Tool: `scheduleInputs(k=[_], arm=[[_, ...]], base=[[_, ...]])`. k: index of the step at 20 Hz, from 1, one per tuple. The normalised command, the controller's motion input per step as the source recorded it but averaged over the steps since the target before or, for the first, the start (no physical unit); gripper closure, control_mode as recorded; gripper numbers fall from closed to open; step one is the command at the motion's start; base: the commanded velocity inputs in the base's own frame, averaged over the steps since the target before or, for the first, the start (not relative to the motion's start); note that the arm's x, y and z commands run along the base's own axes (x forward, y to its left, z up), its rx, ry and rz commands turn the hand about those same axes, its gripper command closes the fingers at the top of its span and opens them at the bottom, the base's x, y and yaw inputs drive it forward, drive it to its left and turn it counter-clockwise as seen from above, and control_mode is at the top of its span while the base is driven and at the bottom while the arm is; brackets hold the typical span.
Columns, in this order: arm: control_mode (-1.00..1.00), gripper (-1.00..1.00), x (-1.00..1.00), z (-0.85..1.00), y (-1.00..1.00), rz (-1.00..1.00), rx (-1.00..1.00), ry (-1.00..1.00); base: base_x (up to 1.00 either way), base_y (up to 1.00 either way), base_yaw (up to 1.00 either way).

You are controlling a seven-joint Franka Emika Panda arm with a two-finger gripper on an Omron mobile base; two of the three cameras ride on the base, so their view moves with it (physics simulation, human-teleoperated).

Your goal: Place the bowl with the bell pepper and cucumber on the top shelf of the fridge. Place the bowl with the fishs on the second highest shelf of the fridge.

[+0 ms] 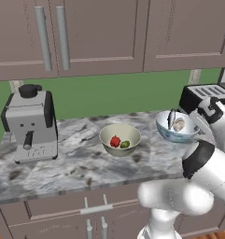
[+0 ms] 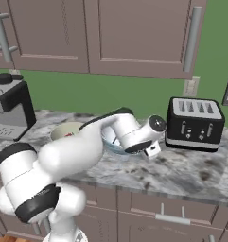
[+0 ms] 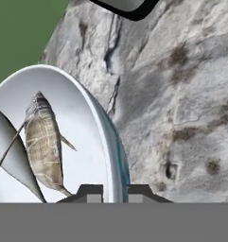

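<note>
Above the marble counter (image 1: 62,163), right of centre, hangs the fish bowl (image 1: 177,128), pale blue-rimmed, two fish inside. Gripper (image 3: 114,191) straddles its rim: one fingertip inside the wall, one outside, jaws pinched narrow on the rim itself. Hand comes in from the toaster (image 2: 195,123) side, so the bowl's body lies away from the hand toward the other bowl. Vegetable bowl (image 1: 120,139), with red pepper and green cucumber, stands just beside, apart from it. Judgement: the rim grip is off-centre; the lift hangs the bowl's weight outboard, so tilt is the risk.
</note>
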Motion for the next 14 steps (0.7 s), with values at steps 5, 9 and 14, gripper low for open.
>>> scheduleInputs(k=[5, 9, 14], arm=[[-1.0, 1.0, -0.46, 0.78, 0.9, -0.06, -0.11, -0.31], [-1.0, 1.0, -0.27, 0.86, 0.86, -0.02, -0.01, -0.1], [-1.0, 1.0, -0.18, 0.85, 0.66, 0.0, 0.1, 0.0]], base=[[0.0, 0.0, 0.0], [0.0, 0.0, 0.0], [0.0, 0.0, 0.0]])
